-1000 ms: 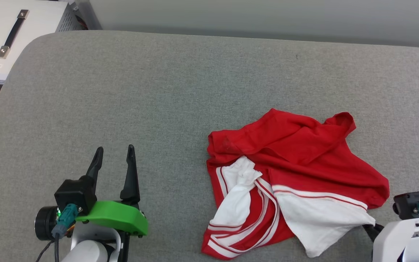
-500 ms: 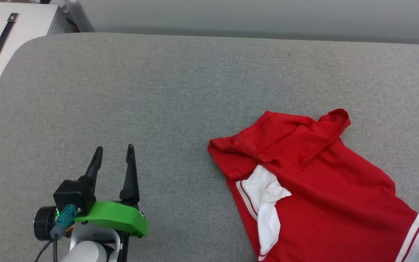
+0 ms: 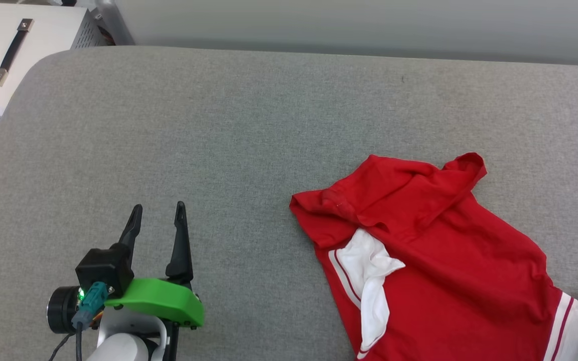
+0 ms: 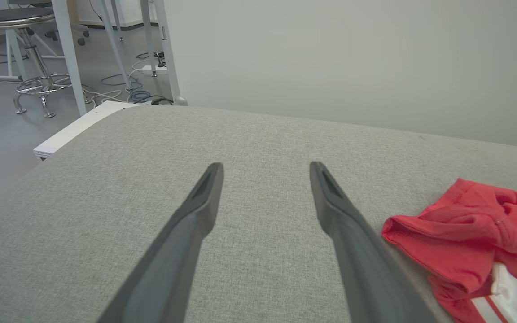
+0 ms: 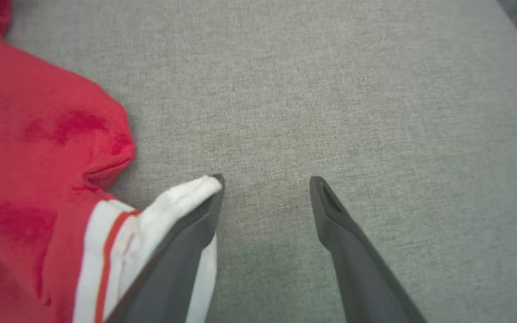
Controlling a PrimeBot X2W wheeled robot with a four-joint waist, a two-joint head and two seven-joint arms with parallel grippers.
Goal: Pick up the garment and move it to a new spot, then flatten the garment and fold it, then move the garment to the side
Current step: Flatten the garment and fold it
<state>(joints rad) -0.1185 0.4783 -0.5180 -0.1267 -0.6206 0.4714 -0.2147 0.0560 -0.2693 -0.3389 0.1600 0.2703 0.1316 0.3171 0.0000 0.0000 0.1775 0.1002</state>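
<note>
The garment (image 3: 444,260), a red jersey, lies crumpled on the right half of the grey padded table (image 3: 219,125). One white sleeve (image 3: 372,271) is bunched on its left part, and another stretches to the right edge. My left gripper (image 3: 158,213) is open and empty, well to the garment's left. The left wrist view has the left gripper (image 4: 265,172) over bare table, with the garment (image 4: 465,229) to its right. My right gripper (image 5: 265,181) is open; the white sleeve tip (image 5: 168,206) drapes against its left finger, and bare table shows between the fingers.
A white case with a black handle (image 3: 3,55) stands beyond the table's far left corner. In the left wrist view a stool (image 4: 25,27), white frame legs (image 4: 164,49) and floor cables (image 4: 128,92) lie past the table's rounded edge. A pale wall runs behind.
The garment's lower part was drawn out to the right and its white sleeve stretched sideways. My right gripper has gone from shut to open, releasing the sleeve. The left arm stayed put.
</note>
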